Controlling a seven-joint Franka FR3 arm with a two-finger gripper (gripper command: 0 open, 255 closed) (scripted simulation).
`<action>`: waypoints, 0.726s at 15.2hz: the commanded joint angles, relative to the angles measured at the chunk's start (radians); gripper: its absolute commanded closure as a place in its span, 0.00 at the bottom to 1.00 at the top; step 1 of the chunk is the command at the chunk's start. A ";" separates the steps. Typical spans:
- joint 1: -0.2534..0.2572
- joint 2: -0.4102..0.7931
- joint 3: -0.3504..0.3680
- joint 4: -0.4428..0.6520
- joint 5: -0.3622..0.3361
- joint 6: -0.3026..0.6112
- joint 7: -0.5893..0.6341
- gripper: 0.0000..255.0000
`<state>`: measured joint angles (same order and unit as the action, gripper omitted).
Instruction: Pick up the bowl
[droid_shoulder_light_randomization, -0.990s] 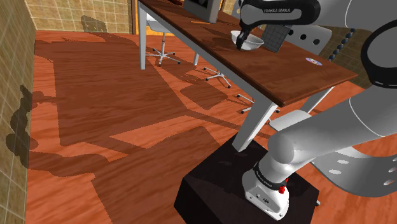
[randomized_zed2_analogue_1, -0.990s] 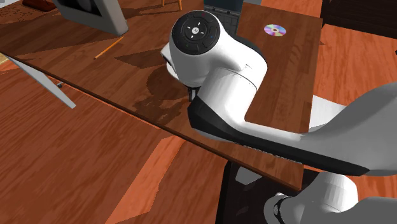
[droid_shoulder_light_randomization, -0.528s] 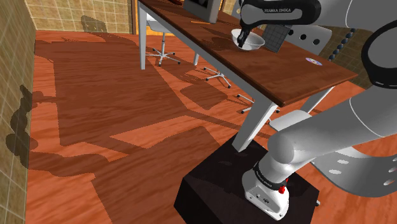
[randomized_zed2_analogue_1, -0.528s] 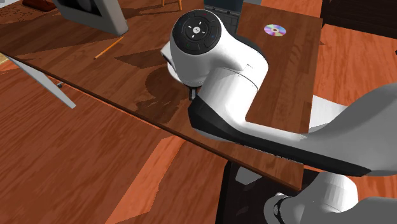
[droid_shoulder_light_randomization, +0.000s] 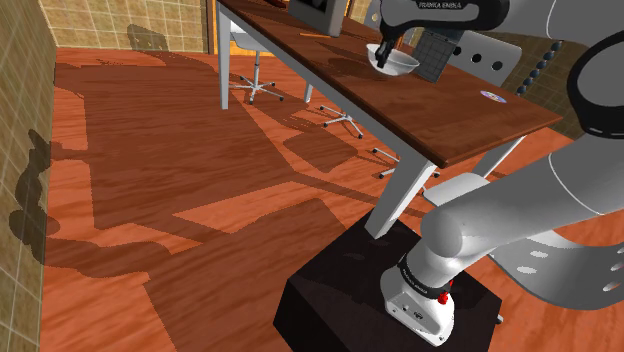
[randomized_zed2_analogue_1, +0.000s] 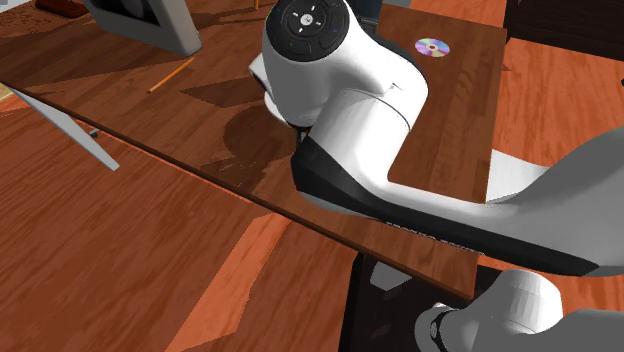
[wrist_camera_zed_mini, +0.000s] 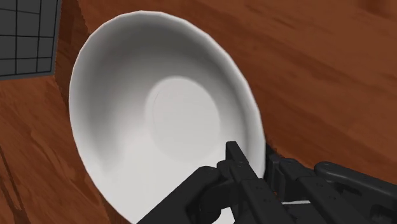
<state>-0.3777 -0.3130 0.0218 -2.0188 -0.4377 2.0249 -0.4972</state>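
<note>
A white bowl (droid_shoulder_light_randomization: 398, 63) hangs a little above the brown wooden table (droid_shoulder_light_randomization: 450, 125), its shadow on the wood below. My black gripper (droid_shoulder_light_randomization: 383, 52) is shut on the bowl's rim on the side toward the shoulder view's left. In the wrist view the bowl (wrist_camera_zed_mini: 165, 114) is seen from inside, and my gripper (wrist_camera_zed_mini: 253, 164) clasps its rim, one finger inside and one outside. In the second exterior view my white arm (randomized_zed2_analogue_1: 340, 110) hides the bowl.
A dark gridded pad (droid_shoulder_light_randomization: 436, 55) lies just behind the bowl. A shiny disc (droid_shoulder_light_randomization: 491, 96) lies near the table's end, and a pencil (randomized_zed2_analogue_1: 172, 74) and a monitor (randomized_zed2_analogue_1: 140, 20) stand farther along. Office chairs (droid_shoulder_light_randomization: 255, 75) stand under the table.
The fingers closed on the bowl's rim, and the gripper has risen with the bowl, lifting it off the table.
</note>
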 joint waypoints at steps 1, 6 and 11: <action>0.001 0.005 0.000 0.033 0.005 -0.025 -0.012 1.00; 0.002 0.016 0.002 0.108 0.016 -0.086 -0.037 1.00; 0.003 0.025 0.004 0.159 0.021 -0.125 -0.053 1.00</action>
